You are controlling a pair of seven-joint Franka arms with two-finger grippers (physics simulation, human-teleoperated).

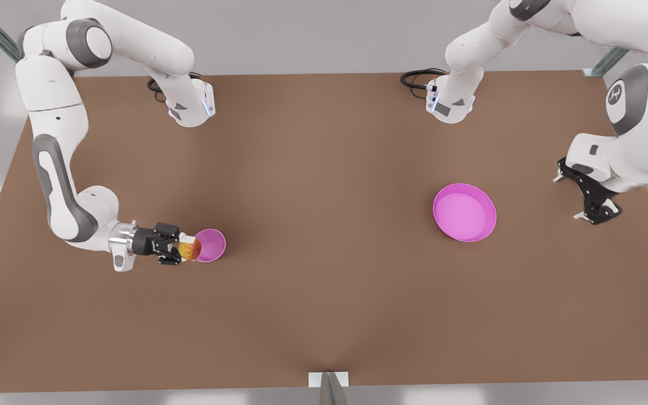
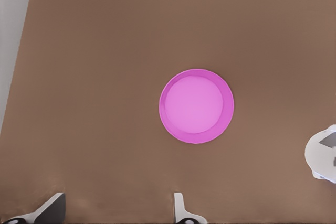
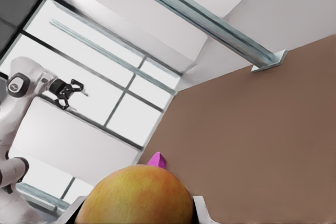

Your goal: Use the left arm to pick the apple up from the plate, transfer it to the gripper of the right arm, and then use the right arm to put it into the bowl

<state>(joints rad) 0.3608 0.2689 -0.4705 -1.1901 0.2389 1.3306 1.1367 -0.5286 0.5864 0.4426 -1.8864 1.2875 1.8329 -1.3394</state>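
Observation:
The reddish-orange apple (image 1: pixel 189 248) (image 3: pixel 134 198) is held by my right gripper (image 1: pixel 182 248) (image 3: pixel 135 211), which is shut on it at the front view's left. It hangs at the left rim of the small pink bowl (image 1: pixel 212 245), and a sliver of the bowl (image 3: pixel 156 160) peeks out behind the apple. The wide pink plate (image 1: pixel 464 212) (image 2: pixel 196 106) lies bare at the front view's right. My left gripper (image 1: pixel 576 197) (image 2: pixel 115 211) is open beside and above the plate, with nothing between its fingers. The left gripper (image 3: pixel 71 93) also shows far off in the right wrist view.
The brown table (image 1: pixel 324 281) runs wide between bowl and plate. Both arm bases with cables stand at the far edge (image 1: pixel 189 104) (image 1: pixel 448 98). A metal bracket (image 1: pixel 328 381) sits at the near edge. A white arm part (image 2: pixel 323 153) is near the plate.

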